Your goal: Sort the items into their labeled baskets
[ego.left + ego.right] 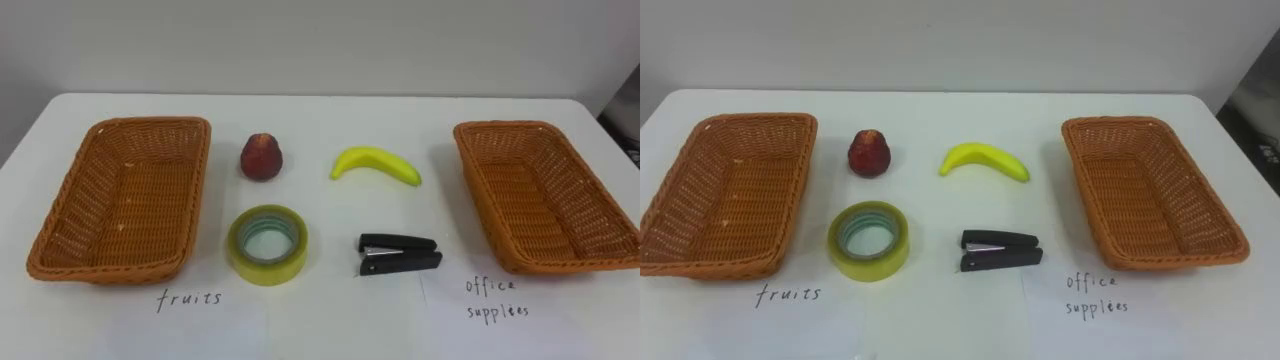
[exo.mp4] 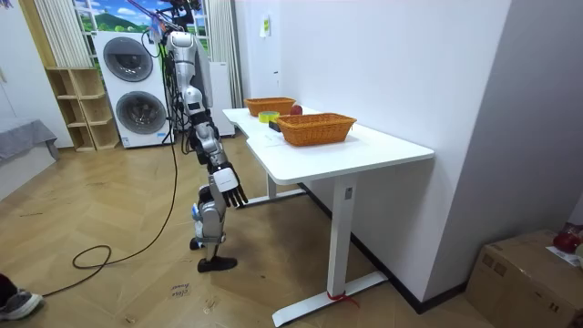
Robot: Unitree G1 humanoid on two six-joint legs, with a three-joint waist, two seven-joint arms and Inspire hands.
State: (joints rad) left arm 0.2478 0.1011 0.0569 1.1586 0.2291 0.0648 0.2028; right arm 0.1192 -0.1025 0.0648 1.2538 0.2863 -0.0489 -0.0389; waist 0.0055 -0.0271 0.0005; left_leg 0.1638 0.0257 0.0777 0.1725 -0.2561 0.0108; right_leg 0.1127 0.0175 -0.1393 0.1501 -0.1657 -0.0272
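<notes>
Table (image 1: 320,110): "fruits" is handwritten before left basket (image 1: 60,215), "office supplies" before right basket (image 1: 600,235). Between the baskets are laid red fruit (image 1: 262,156) and banana (image 1: 376,164) at the back, tape roll (image 1: 267,244) and stapler (image 1: 399,254) nearer. Right hand (image 2: 231,191) is hung low beside the table, well apart from all items, fingers relaxed and spread

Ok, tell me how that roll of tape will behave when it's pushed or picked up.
The tape roll lies flat, hole upward, so a push would probably slide it rather than roll it. Its glossy outer wall looks smooth and may slip in a pinch. It looks like a stiff ring, likely light for its size.
</notes>
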